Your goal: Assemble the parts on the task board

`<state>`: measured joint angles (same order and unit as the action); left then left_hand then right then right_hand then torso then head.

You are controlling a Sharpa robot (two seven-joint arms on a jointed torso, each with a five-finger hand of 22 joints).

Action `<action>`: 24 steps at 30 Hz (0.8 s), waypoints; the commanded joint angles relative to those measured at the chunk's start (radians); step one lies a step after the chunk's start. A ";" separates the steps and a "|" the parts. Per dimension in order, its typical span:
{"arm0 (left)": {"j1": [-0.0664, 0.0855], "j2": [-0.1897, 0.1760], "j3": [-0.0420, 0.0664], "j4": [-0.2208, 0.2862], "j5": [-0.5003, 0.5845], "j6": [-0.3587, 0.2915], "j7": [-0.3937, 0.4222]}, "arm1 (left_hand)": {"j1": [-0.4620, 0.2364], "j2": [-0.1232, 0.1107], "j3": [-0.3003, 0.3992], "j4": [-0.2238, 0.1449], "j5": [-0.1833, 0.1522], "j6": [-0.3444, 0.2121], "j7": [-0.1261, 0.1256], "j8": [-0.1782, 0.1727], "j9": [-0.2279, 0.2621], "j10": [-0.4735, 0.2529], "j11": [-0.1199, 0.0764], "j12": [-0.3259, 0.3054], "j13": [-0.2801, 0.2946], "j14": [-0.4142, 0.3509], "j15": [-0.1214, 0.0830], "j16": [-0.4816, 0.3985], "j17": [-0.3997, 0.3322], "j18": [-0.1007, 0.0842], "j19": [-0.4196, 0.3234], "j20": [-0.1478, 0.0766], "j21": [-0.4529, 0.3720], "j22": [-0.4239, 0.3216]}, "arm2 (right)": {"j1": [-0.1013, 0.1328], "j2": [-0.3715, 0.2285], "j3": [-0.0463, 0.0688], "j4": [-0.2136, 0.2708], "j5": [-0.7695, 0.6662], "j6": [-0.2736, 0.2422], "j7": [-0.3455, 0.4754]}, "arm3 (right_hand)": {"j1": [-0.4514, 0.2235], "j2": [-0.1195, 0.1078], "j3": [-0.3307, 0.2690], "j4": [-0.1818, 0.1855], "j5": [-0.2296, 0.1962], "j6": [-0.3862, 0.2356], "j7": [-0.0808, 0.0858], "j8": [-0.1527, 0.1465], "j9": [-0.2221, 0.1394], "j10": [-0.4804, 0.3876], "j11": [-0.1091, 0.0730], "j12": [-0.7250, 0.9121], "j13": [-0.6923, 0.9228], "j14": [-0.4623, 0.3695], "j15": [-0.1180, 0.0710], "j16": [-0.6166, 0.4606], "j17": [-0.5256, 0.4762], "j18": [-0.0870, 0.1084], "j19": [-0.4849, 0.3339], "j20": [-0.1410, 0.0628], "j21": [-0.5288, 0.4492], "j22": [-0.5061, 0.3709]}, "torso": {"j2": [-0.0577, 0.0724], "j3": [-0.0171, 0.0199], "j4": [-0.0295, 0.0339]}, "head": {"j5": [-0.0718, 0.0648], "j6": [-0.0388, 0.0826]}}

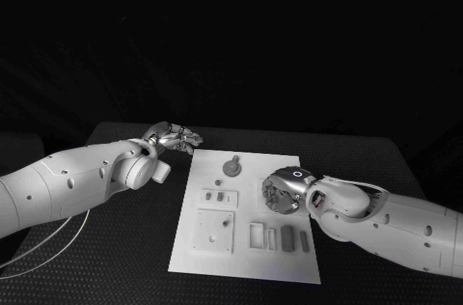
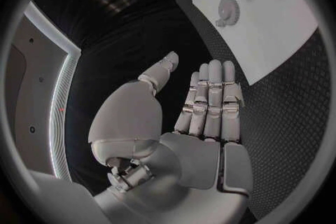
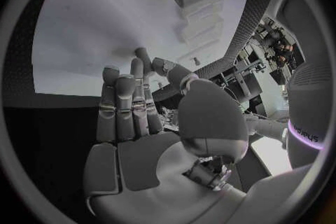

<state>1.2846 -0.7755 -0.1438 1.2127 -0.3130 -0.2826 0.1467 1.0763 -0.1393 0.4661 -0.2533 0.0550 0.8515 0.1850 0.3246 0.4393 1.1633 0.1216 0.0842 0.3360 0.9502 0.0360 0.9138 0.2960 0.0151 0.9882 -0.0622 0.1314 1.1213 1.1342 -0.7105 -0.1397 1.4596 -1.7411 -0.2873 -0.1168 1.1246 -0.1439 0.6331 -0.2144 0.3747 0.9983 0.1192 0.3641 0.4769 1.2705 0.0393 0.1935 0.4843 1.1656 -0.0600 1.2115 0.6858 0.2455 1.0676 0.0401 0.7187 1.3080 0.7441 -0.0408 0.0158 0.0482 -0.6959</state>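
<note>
Two white arms reach in over the black table (image 1: 116, 251) you are working at, and between them lies the white task board (image 1: 246, 261), a long plate running away from the robot. You can see the left hand (image 1: 172, 137) just off the board's far left corner, over bare table; in the left wrist view its fingers (image 2: 210, 103) lie straight and side by side with the thumb set apart, and nothing is in them. Your right hand (image 1: 281, 195) sits over the board's right side, about halfway along it; in the right wrist view its fingers (image 3: 125, 106) are curled in toward the thumb and close together with the palm facing the white surface, holding nothing. On the board you will find the grey parts spread out: a round gear-like part (image 1: 233, 166) at the far end, a small peg (image 1: 219, 182) just nearer than it, a pair of small blocks (image 1: 219, 196) in a shallow recess, a square plate (image 1: 214, 230) with holes on the near left, and a row of narrow bars (image 1: 280, 237) on the near right, just beside the right forearm. Behind the table the room is dark and you cannot make out detail.
</note>
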 commanded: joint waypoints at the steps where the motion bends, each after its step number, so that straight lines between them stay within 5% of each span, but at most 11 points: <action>1: 0.002 0.001 0.001 0.001 0.004 0.011 0.007 | 0.002 0.009 -0.004 0.001 -0.004 -0.009 -0.001 0.004 -0.001 -0.007 -0.002 -0.005 0.001 0.004 0.001 -0.006 0.002 0.000 0.009 0.001 -0.005 -0.001 | -0.002 0.002 0.000 0.004 -0.046 0.010 -0.003 | 0.037 0.032 0.049 -0.022 0.004 0.028 -0.010 0.015 0.010 0.023 -0.007 0.015 0.022 0.007 -0.014 0.013 0.002 0.016 0.015 -0.002 0.011 0.020 | 0.000 -0.0002 0.0000 | 0.000 -0.001; 8: 0.002 0.001 0.001 0.001 0.004 0.011 0.007 | 0.002 0.009 -0.004 0.001 -0.004 -0.009 -0.001 0.004 -0.001 -0.007 -0.002 -0.005 0.001 0.004 0.001 -0.006 0.002 0.000 0.009 0.000 -0.006 -0.001 | -0.003 0.000 0.000 0.006 -0.064 0.014 -0.008 | 0.041 0.047 0.103 -0.044 0.003 0.046 -0.018 0.018 0.019 0.035 -0.014 0.023 0.054 0.011 -0.021 0.021 0.007 0.016 0.024 -0.004 0.021 0.021 | 0.000 0.0002 0.0011 | -0.001 -0.002; 24: 0.002 0.003 0.001 0.000 0.004 0.011 0.008 | 0.002 0.010 -0.004 0.001 -0.004 -0.009 -0.001 0.004 -0.001 -0.007 -0.002 -0.005 0.001 0.004 0.001 -0.007 0.003 0.000 0.010 0.001 -0.006 -0.001 | -0.005 -0.007 0.000 0.016 -0.024 -0.046 0.011 | 0.045 0.048 0.124 -0.047 0.002 0.056 -0.022 0.018 0.026 0.041 -0.018 0.024 0.072 0.016 -0.026 0.029 0.012 0.016 0.033 -0.008 0.031 0.021 | 0.000 -0.0003 0.0012 | -0.002 -0.001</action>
<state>1.2846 -0.7746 -0.1438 1.2116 -0.3130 -0.2823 0.1465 1.0763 -0.1393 0.4661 -0.2533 0.0550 0.8485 0.1820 0.3246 0.4393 1.1633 0.1216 0.0842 0.3357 0.9502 0.0360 0.9099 0.2978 0.0151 0.9882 -0.0622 0.1314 1.1213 1.1284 -0.7175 -0.1408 1.4727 -1.7813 -0.3045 -0.1201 1.1405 -0.1288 0.7513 -0.2609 0.3758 1.0410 0.0894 0.3676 0.4758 1.3030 0.0197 0.2130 0.5547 1.1831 -0.0801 1.2355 0.6966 0.2452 1.0964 0.0303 0.7443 1.3079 0.7444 -0.0408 0.0164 0.0475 -0.6984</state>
